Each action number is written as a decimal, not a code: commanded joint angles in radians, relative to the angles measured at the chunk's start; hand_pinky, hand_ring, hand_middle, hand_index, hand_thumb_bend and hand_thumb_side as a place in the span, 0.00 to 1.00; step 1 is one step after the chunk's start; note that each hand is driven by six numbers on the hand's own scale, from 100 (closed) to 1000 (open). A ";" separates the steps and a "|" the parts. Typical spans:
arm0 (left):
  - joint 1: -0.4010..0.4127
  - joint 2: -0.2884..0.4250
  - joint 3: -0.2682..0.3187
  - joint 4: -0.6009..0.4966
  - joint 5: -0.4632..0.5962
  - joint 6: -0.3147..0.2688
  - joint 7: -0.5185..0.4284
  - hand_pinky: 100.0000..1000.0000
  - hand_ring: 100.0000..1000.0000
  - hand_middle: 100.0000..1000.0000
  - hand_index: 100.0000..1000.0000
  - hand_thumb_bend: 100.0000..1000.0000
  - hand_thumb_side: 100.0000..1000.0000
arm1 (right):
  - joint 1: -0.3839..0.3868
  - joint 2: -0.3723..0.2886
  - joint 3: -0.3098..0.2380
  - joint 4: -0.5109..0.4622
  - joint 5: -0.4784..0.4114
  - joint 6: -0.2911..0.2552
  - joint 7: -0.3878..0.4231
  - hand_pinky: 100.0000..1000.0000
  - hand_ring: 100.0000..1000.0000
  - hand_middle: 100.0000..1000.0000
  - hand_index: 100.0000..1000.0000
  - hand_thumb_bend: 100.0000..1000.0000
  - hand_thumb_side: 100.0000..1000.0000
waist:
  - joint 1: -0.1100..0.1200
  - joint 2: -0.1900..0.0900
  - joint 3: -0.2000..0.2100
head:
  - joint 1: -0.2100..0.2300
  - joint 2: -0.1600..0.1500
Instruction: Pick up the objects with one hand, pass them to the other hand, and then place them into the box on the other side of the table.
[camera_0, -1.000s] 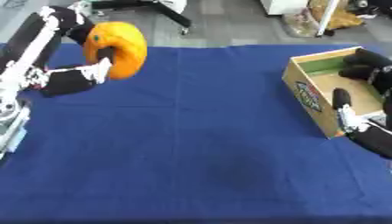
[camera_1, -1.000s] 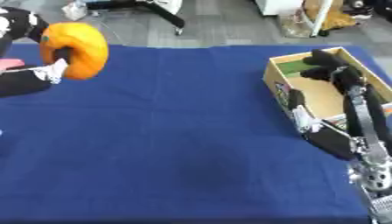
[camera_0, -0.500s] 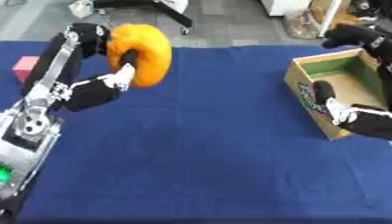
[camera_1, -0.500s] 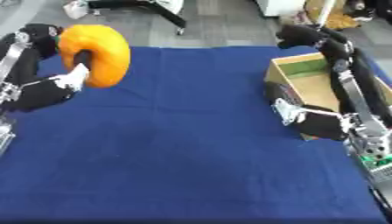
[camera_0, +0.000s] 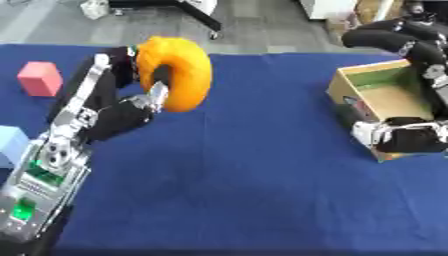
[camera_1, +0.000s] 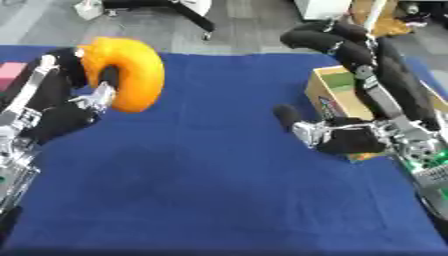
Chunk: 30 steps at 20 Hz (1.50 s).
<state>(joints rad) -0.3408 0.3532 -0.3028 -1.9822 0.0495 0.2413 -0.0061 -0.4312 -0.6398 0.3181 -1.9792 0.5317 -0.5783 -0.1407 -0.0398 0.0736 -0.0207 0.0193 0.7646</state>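
A round orange plush fruit (camera_0: 179, 70) hangs above the blue table's left half. My left hand (camera_0: 118, 117) is shut on it, with the thumb on its near side and the fingers behind it. My right hand (camera_1: 376, 90) is open and holds nothing. It is raised at the right, its fingers (camera_1: 306, 37) curved toward the left and its thumb (camera_1: 289, 115) spread low. A wide gap lies between it and the fruit. Behind and below the right hand, the cardboard box (camera_0: 394, 95) with a green inside stands at the table's right edge.
A pink block (camera_0: 39, 77) lies at the far left of the blue cloth (camera_0: 245, 190). A light-blue thing (camera_0: 10, 145) shows at the left edge. Grey floor and chair legs (camera_0: 188, 10) lie beyond the far edge.
My left hand has carried the orange fruit rightward toward the table's middle. My right hand has come away from the box and reached left toward the fruit.
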 joint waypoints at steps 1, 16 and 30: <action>-0.009 0.016 -0.015 -0.018 0.050 0.008 -0.019 0.59 0.45 0.37 0.48 0.00 0.13 | -0.029 -0.044 0.012 -0.021 0.038 -0.041 0.004 0.77 0.70 0.72 0.86 0.24 0.25 | -0.012 -0.023 0.001 | -0.002 0.005; -0.072 0.150 -0.098 -0.018 0.299 0.065 -0.102 0.59 0.44 0.37 0.47 0.00 0.14 | -0.109 -0.072 0.069 -0.021 0.083 -0.121 -0.003 0.61 0.57 0.62 0.82 0.27 0.23 | -0.013 -0.021 0.002 | 0.007 0.005; -0.187 0.225 -0.132 -0.018 0.532 0.102 -0.101 0.60 0.45 0.37 0.47 0.00 0.14 | -0.177 -0.045 0.088 -0.021 0.043 -0.104 0.057 0.19 0.20 0.30 0.83 0.27 0.24 | -0.011 -0.023 0.002 | 0.009 0.005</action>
<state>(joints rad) -0.5081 0.5501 -0.4372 -1.9826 0.5596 0.3403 -0.1092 -0.5900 -0.6735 0.4189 -1.9795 0.5831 -0.6862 -0.0879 -0.0398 0.0736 -0.0185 0.0253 0.7646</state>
